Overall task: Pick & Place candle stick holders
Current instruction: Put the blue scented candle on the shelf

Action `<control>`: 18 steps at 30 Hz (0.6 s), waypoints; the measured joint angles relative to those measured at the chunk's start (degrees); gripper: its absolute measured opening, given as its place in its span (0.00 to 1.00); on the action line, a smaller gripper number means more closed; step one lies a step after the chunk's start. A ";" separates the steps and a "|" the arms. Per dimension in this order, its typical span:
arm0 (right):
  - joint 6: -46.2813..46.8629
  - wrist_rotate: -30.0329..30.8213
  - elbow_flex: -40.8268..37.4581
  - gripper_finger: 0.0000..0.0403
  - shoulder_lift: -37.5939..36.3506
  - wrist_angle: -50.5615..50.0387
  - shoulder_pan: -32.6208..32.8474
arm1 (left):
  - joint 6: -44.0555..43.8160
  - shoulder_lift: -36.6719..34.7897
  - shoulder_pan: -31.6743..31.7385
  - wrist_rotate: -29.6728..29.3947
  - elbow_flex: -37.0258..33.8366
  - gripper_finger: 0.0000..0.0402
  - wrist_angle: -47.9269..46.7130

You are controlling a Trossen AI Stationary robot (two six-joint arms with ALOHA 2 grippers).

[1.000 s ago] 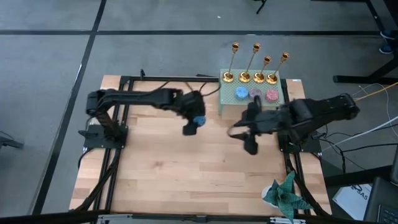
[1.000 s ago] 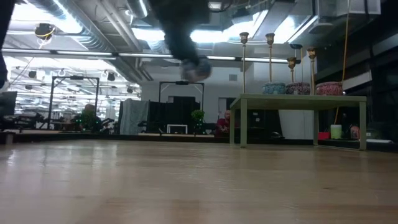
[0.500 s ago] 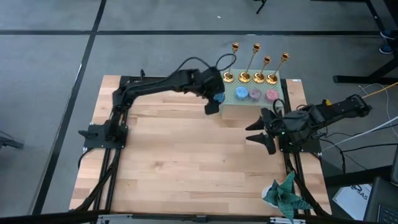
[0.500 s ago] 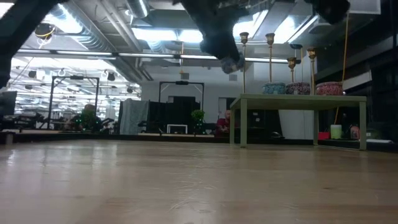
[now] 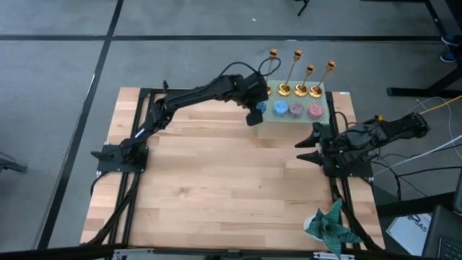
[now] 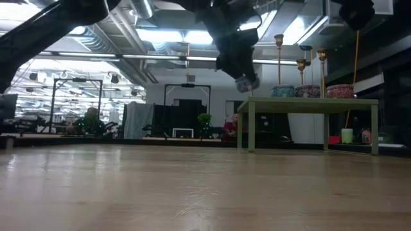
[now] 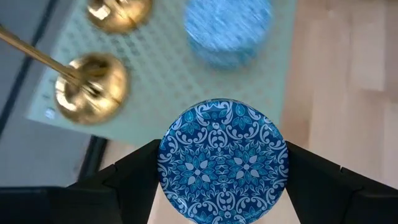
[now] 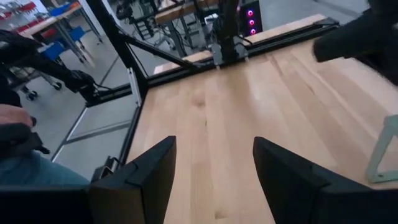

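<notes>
Four gold candlestick holders (image 5: 300, 79) stand by their round bases in a row along the far edge of a small green stand (image 5: 328, 105). The low view (image 6: 279, 58) shows them too, and two bases show in the left wrist view (image 7: 92, 87). My left gripper (image 5: 253, 114) is at the stand's left end, raised off the table, shut on a round blue patterned tin (image 7: 222, 165). My right gripper (image 5: 307, 148) is open and empty near the table's right edge, in front of the stand. My left gripper pinches the blue tin between its two fingers (image 7: 124, 180) at opposite sides of its round rim (image 7: 166, 163). The fingers point down. The tin is lifted clear, patterned face up, over the stand's near left part.
Three round glittery things, blue (image 5: 280, 108), purple (image 5: 297, 108) and red (image 5: 315, 110), sit on the stand in front of the candlesticks. A green cloth (image 5: 330, 224) lies at the table's near right corner. A bare stretch of wooden tabletop (image 5: 216, 180) lies in the middle.
My left gripper has carried the blue tin from mid-table toward the far right, up to the green stand's left end. My right gripper has drawn back toward the table's right edge.
</notes>
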 joint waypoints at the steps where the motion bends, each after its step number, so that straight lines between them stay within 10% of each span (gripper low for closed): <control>1: -0.35 0.00 0.00 0.54 -0.35 -0.13 0.00 | 0.01 0.14 0.08 -0.22 0.01 0.71 0.95; 18: -1.76 7.47 -0.02 0.54 -0.63 -0.33 0.02 | -1.07 2.55 0.72 -0.35 0.00 0.79 7.68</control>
